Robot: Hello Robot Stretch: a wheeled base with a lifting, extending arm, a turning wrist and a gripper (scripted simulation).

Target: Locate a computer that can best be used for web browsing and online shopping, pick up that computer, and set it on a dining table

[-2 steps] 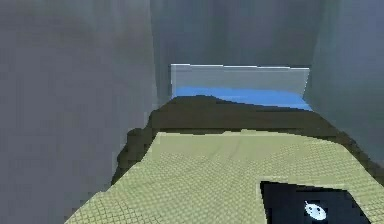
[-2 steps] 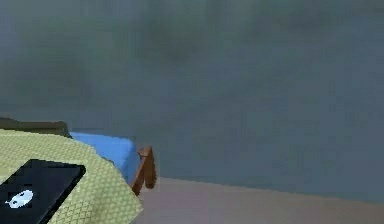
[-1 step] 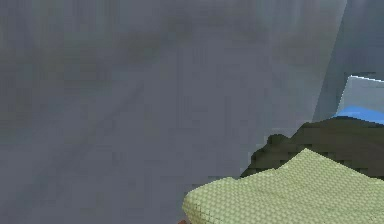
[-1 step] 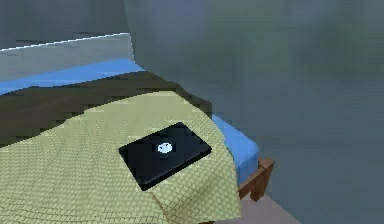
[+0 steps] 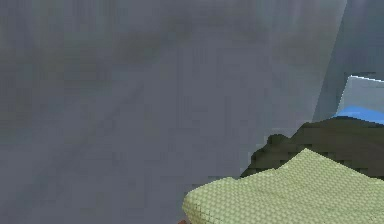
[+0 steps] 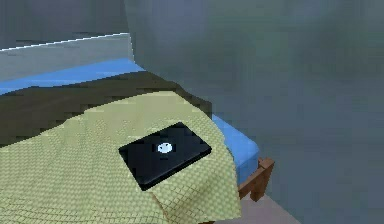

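A yellow blanket [image 6: 70, 165] covers the blue-sheeted bed [image 6: 240, 142].

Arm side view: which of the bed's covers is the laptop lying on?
The yellow cover; the black laptop lies on it, apart from the dark brown cover and the blue sheet.

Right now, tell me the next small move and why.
Probably extend the arm toward the dark closed laptop: it lies flat on the yellow blanket near the arm side view's middle, so it seems roughly lined up with the reach.

No words or numbers can be read; the black laptop [image 6: 166, 153] bears a small pale round mark.
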